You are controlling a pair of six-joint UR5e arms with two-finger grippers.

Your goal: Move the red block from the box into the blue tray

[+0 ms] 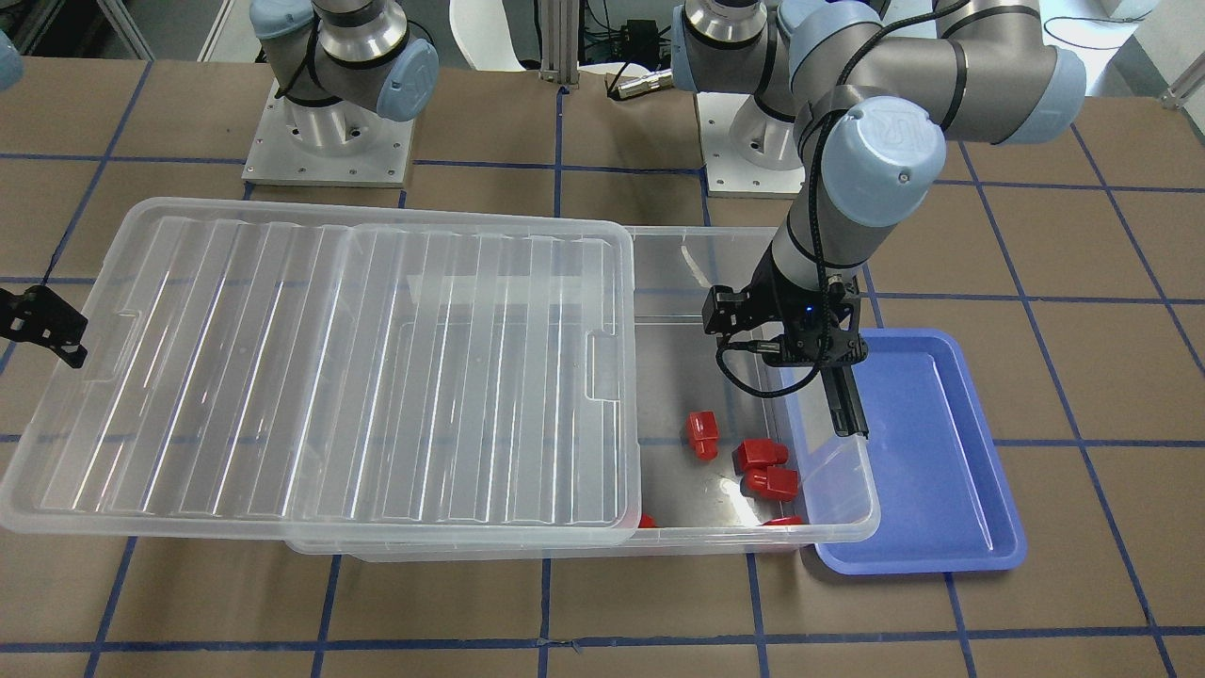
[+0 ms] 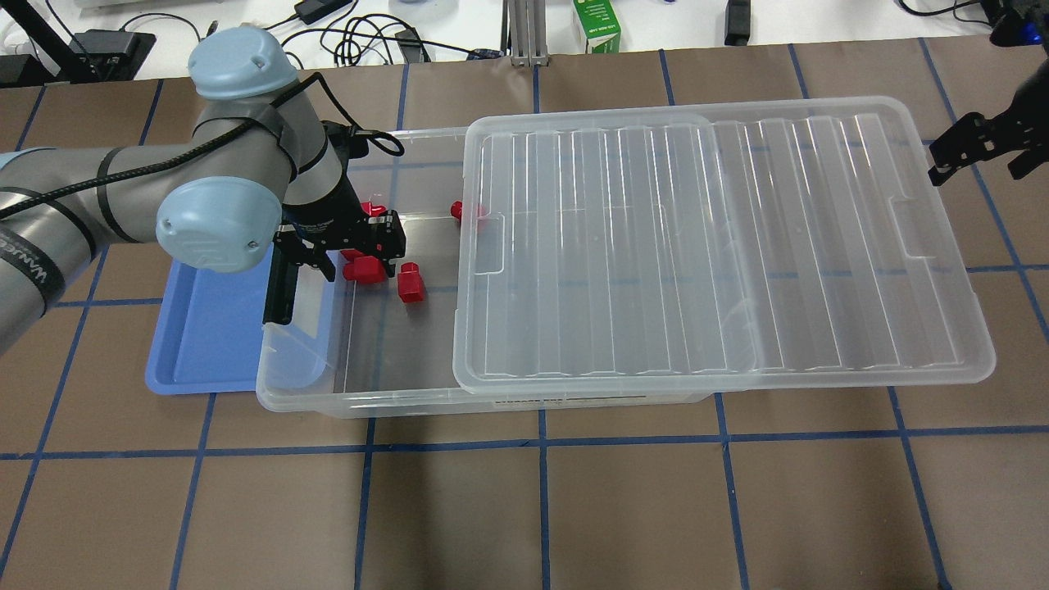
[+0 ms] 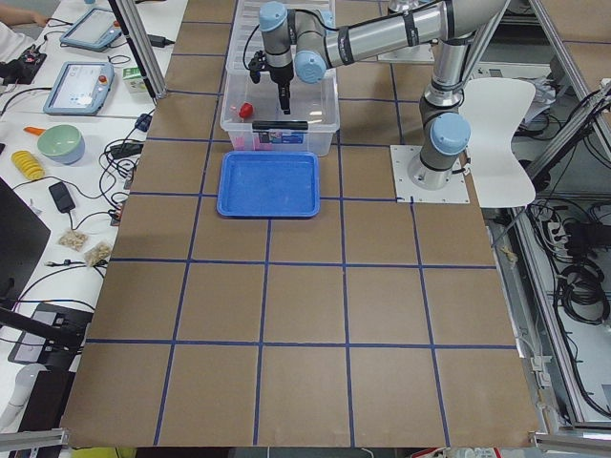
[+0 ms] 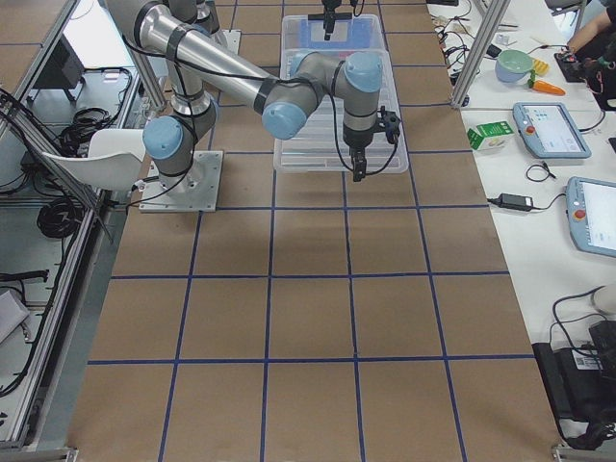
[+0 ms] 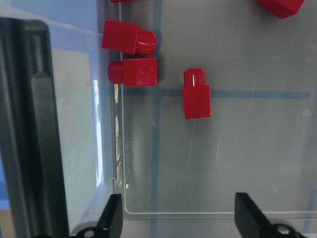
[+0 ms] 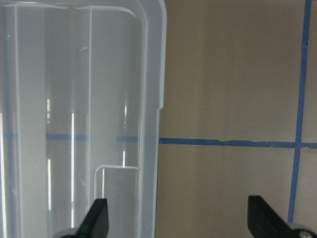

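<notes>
Brown table (image 2: pixel 524 508) | left claw (image 5: pixel 179 215) apart above box (image 2: pixel 311 395) | right claw (image 6: pixel 178 220) apart at lid (image 2: pixel 697 246) edge

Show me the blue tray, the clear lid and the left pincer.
blue tray (image 1: pixel 927 471), front-facing view, bare floor.
clear lid (image 1: pixel 320 377), front-facing view, ribbed middle.
left pincer (image 5: pixel 179 212), left wrist view, midway between open fingertips.

red blocks (image 1: pixel 761 455): 5 in view, two partly hidden, at the lid's edge and the near wall | blue tray (image 1: pixel 941 443): 1 | box (image 1: pixel 715 543): 1 | lid (image 1: pixel 329 377): 1 | robot arms (image 1: pixel 941 56): 2 | left gripper (image 5: pixel 179 215): 1 | right gripper (image 6: pixel 181 218): 1
</notes>
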